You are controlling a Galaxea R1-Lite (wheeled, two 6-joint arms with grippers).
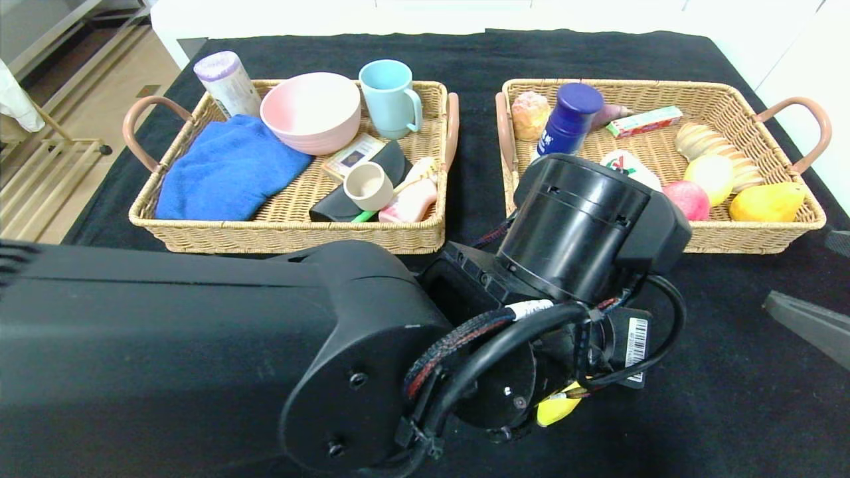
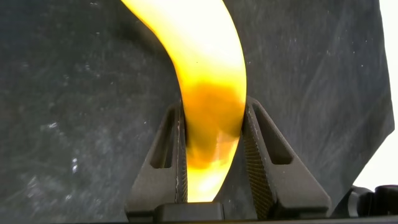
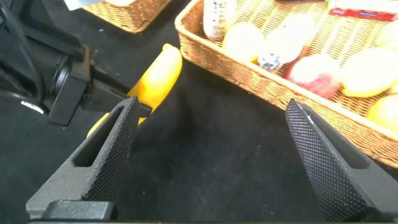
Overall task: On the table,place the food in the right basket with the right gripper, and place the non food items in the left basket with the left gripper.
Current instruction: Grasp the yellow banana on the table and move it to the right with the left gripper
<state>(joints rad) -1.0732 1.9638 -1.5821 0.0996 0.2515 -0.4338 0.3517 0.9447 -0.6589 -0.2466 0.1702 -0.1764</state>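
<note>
Black cloth covers the table [image 1: 730, 398]. My left gripper [image 2: 211, 155] clamps a banana [image 2: 208, 74] just above it, in front of both baskets. My right gripper [image 3: 211, 155] gapes wide nearby. Writing on the blue bottle [image 1: 564, 123] in the right basket [image 1: 750, 239] is perhaps there, unreadable.

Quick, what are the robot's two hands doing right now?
Left gripper: closed on the yellow banana, over the black table.
Right gripper: wide open, holding nothing, near the right basket.
</note>
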